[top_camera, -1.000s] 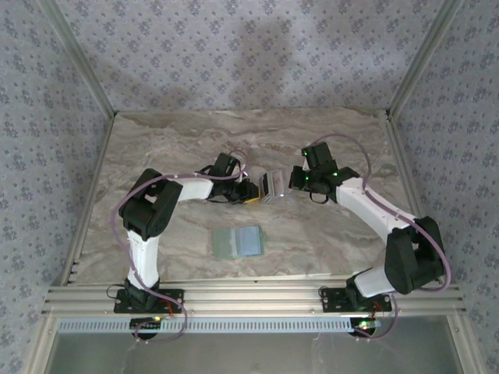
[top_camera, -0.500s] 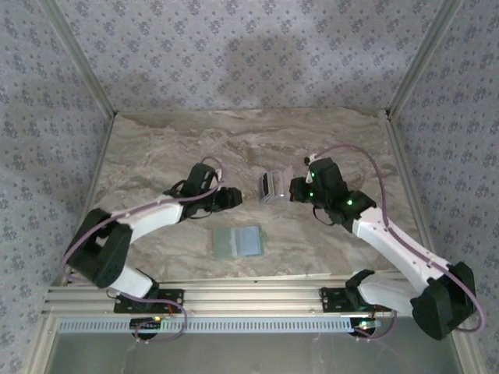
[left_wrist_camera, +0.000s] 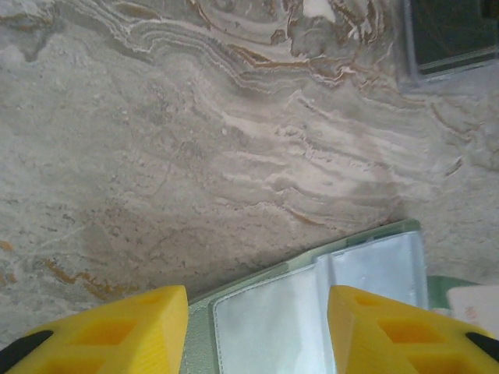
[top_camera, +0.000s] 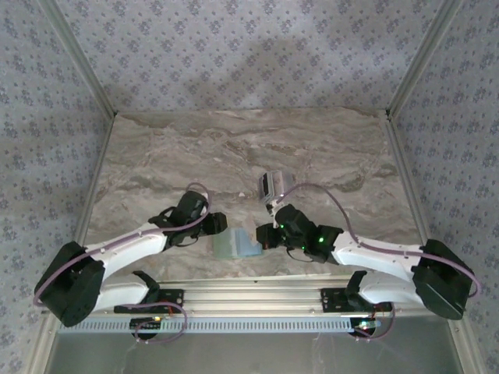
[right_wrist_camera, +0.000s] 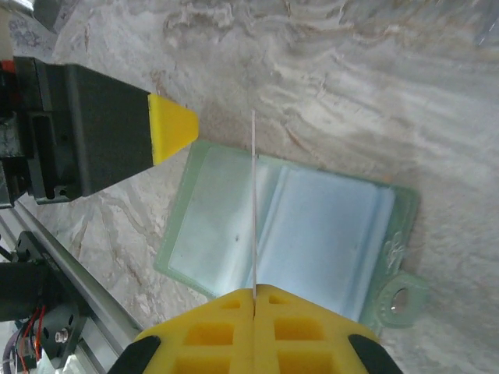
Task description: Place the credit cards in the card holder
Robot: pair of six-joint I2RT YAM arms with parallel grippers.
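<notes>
card holder [right_wrist_camera: 207, 226] lies open; right fingers [right_wrist_camera: 210, 327] pinch a credit card [right_wrist_camera: 254, 195] above it, left fingers [left_wrist_camera: 132, 319] parted.

Matt marble-look table [left_wrist_camera: 195, 140]; glossy clear-plastic-faced card holder [right_wrist_camera: 320, 226]; ribbed metal rail [top_camera: 257, 296].

Left wrist view: the left gripper [left_wrist_camera: 253, 305] has both yellow fingers [left_wrist_camera: 117, 331] cropped at 6 o'clock, where the card holder [left_wrist_camera: 374, 269] also runs out of frame. At 1 o'clock a clear-walled thing [left_wrist_camera: 448, 39] is cut by the corner. A pale patch [left_wrist_camera: 477, 304] at 4 o'clock is cropped beyond telling.

Right wrist view: the credit card [right_wrist_camera: 253, 195] pinched in the right gripper [right_wrist_camera: 254, 294] stands edge-on, face unseen, and the fingers hide the holder's 6 o'clock edge.

From above, the grippers cover parts of the holder's 9 and 3 o'clock edges, and the clear-walled thing's contents are too small to tell
</notes>
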